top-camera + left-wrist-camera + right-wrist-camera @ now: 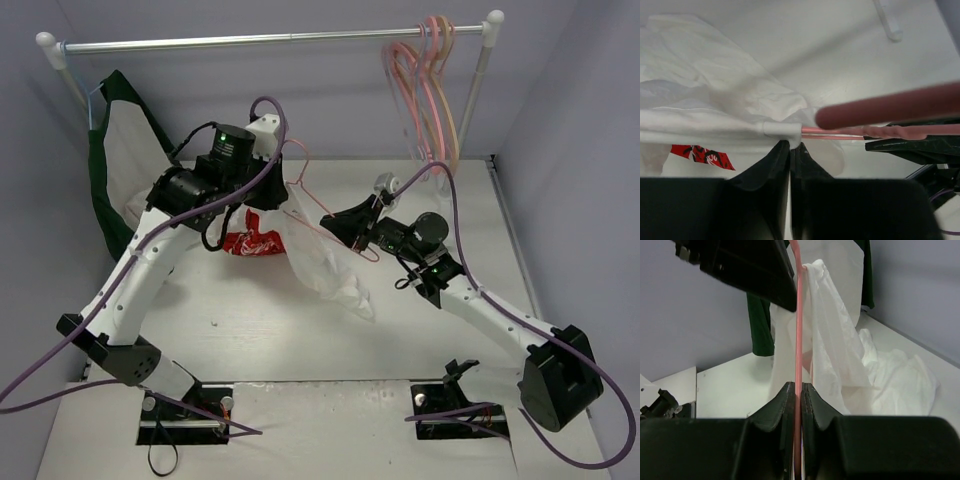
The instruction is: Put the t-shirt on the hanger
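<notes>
Our left gripper (790, 147) is pinched tight on a folded white edge of the t-shirt (330, 270). Our right gripper (798, 390) is pinched tight too, and it holds the thin pink wire of the hanger (798, 340). We hold the hanger up in the air, in the middle over the table (300, 350), between our two arms. Part of the t-shirt is draped on the hanger and hangs down from it in a long white fold. The rest lies bunched on the table under our left arm, with its red picture (250, 243) showing. Behind us is a rail (250, 40). A white shirt with green sleeves (115, 150) hangs at its left end. More hangers (435, 90) hang at its right end.
</notes>
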Controlling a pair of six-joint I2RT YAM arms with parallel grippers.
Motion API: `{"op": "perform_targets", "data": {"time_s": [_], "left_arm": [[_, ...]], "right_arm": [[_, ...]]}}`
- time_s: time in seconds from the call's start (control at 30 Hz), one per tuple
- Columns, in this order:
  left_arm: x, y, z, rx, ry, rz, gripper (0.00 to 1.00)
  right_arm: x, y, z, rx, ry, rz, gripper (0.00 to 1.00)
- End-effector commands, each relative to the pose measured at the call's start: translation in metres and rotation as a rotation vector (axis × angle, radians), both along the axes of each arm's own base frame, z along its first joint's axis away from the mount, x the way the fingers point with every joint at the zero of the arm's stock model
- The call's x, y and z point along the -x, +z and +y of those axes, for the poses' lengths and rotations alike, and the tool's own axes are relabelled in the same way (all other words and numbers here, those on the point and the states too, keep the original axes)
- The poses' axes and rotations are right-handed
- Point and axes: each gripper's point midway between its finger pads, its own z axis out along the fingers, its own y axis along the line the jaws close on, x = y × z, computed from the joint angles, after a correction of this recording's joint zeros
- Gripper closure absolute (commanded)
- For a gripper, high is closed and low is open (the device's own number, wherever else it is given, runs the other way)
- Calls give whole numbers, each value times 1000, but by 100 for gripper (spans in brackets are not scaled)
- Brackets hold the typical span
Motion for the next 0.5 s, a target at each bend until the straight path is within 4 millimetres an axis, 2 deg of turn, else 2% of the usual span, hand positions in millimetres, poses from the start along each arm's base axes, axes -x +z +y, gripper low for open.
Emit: {"op": "perform_targets", "data": {"time_s": [0.0, 0.03, 0.07, 0.1, 0.13, 0.23, 0.33, 0.47], "left_arm": [[7, 32, -7, 104, -27, -88, 96], [7, 31, -6, 103, -24, -93, 78], [8, 30, -5, 100, -23, -96, 70], [7, 34, -1, 92, -13, -114, 58], [8, 37, 1, 87, -8, -128, 54], [10, 53, 19, 61, 37, -198, 48], [15, 70, 39, 31, 75, -277, 47], [15, 76, 68, -73, 118, -355, 46]], "right_arm": [[6, 71, -4, -161, -18, -218, 100], [5, 71, -3, -163, -13, -219, 100], [5, 72, -3, -167, -12, -221, 100], [3, 70, -2, -174, -10, -215, 100], [3, 67, -1, -176, -6, -210, 100], [2, 59, 1, -177, 8, -191, 100], [1, 51, 3, -168, 15, -180, 100], [4, 49, 6, -161, 39, -178, 100]]}}
